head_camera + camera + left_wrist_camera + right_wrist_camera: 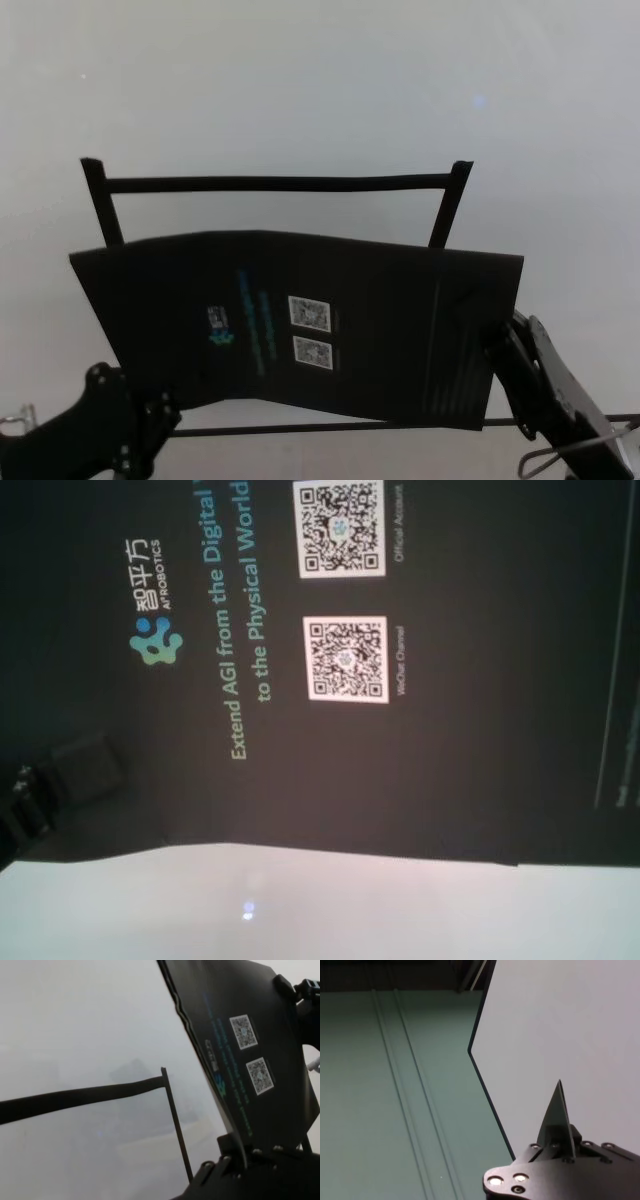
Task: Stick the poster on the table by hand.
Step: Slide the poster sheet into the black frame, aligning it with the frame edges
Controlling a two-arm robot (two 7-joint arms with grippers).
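Left pincer (150,405) clamped on the poster (380,310) near its 7 o'clock corner; the left wrist view shows the sheet's edge pinched between the fingers. Poster held up off the worktop (300,90), stretched between both arms, its top edge overlapping the lower part of the tape frame (275,184) at 12 o'clock. Slight sag along the bottom edge.

Step in hand, as judged: lower the sheet into the tape outline. To do well: keep both corners level and taut, line the top edge up with the far tape strip, set that edge down first, then lay the rest flat toward 6 o'clock so no ripple is trapped.

Right pincer (505,350) clamped on the 4 o'clock edge; the right wrist view shows the sheet edge-on between the fingers.

Readable text (chest view, rotated): "Extend AGI from the Digital", "to the Physical World", a blue-green logo (155,640) beside "AI² ROBOTICS" and Chinese characters, two QR codes (343,658) captioned "Official Account" and "WeChat Channel".
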